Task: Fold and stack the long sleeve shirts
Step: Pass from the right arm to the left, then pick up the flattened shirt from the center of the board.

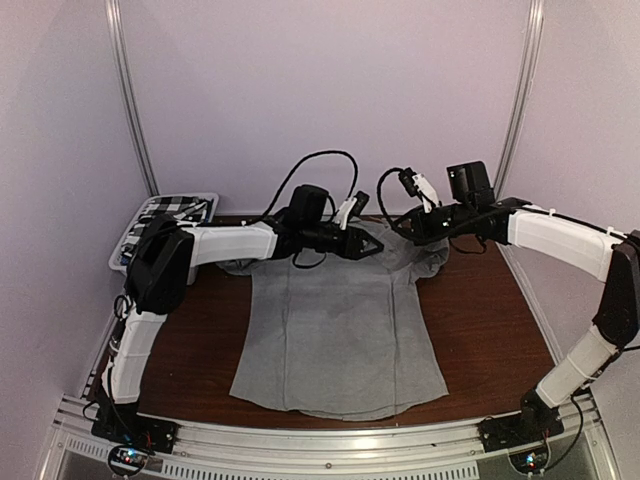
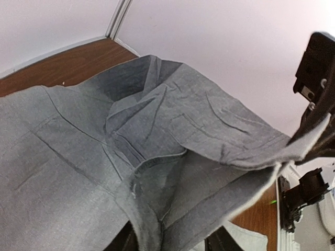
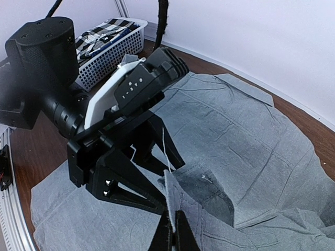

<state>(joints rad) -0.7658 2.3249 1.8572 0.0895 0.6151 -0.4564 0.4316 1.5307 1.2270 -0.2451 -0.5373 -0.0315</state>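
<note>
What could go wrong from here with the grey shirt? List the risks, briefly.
1. The left gripper has its jaws apart around bunched cloth at the far edge of the grey shirt. It may pinch extra layers and skew the fold.
2. The right gripper, shut on a thin fold of the shirt, sits very close to the left one. A lift might knock them together or pull that fold free.
</note>
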